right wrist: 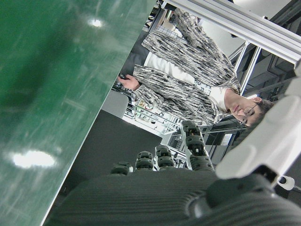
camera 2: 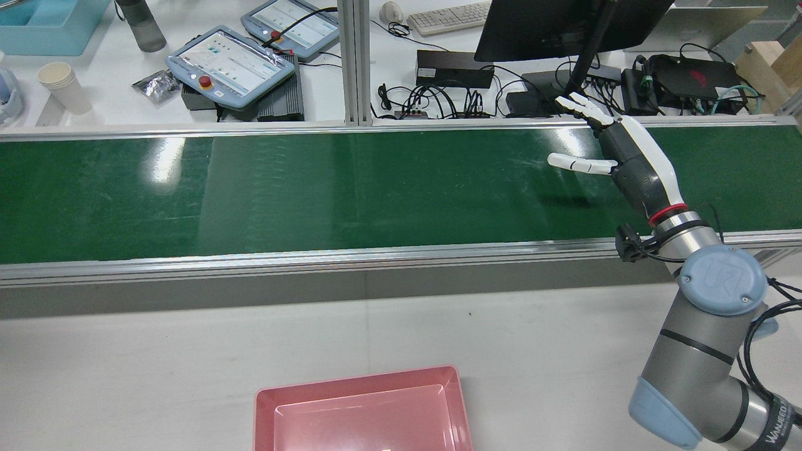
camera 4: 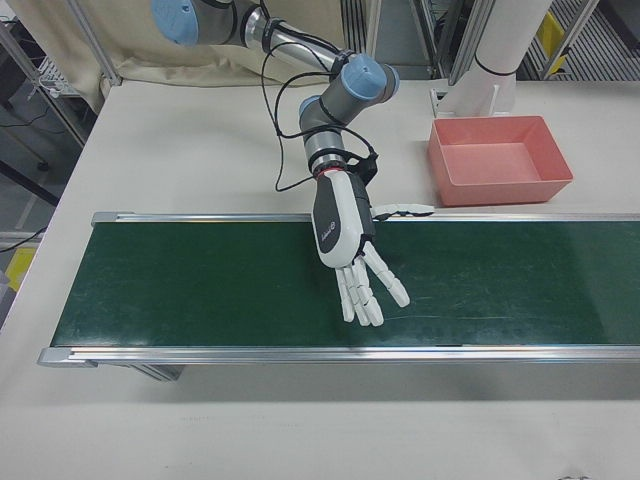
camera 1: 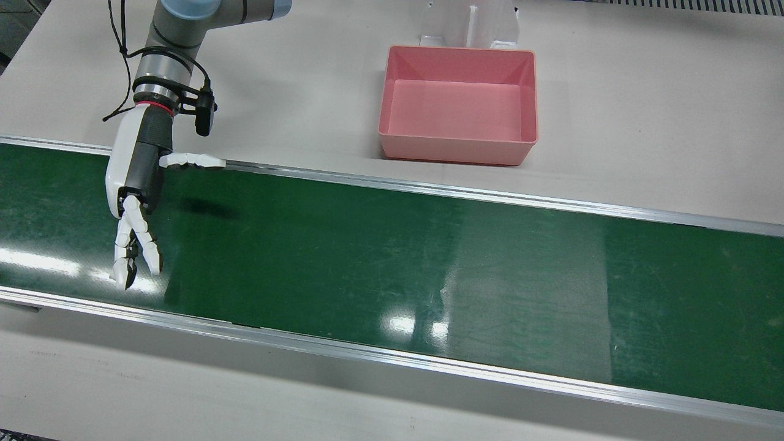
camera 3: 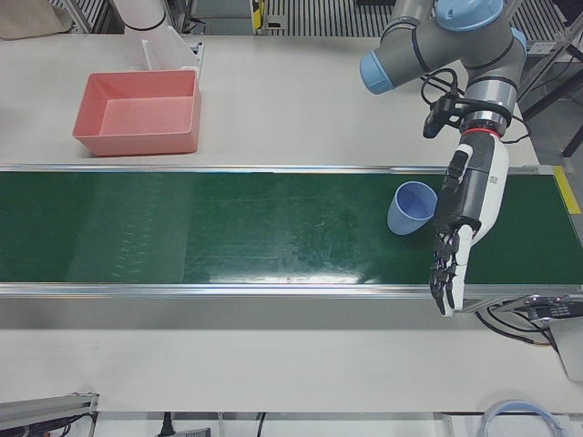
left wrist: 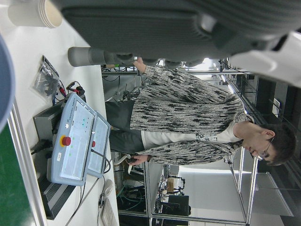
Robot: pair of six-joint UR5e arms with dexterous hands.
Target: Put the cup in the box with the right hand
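Note:
A light blue cup (camera 3: pixel 412 208) stands upright on the green belt (camera 3: pixel 228 228) in the left-front view, right beside my left hand (camera 3: pixel 465 214). That hand hangs over the belt with fingers stretched out, open; whether it touches the cup I cannot tell. The cup's blue edge shows in the left hand view (left wrist: pixel 3 84). My right hand (camera 1: pixel 138 184) is open and empty above the belt's other end, fingers spread, thumb out sideways; it also shows in the rear view (camera 2: pixel 626 156) and the right-front view (camera 4: pixel 345 240). The pink box (camera 1: pixel 458 148) sits empty on the table behind the belt.
The belt (camera 1: pixel 429 263) has metal rails along both edges. A white stand (camera 1: pixel 468 24) rises behind the box. Beyond the belt are teach pendants (camera 2: pixel 229 62), stacked paper cups (camera 2: pixel 62 84), a monitor (camera 2: pixel 564 25) and cables. A person (left wrist: pixel 188 117) stands there.

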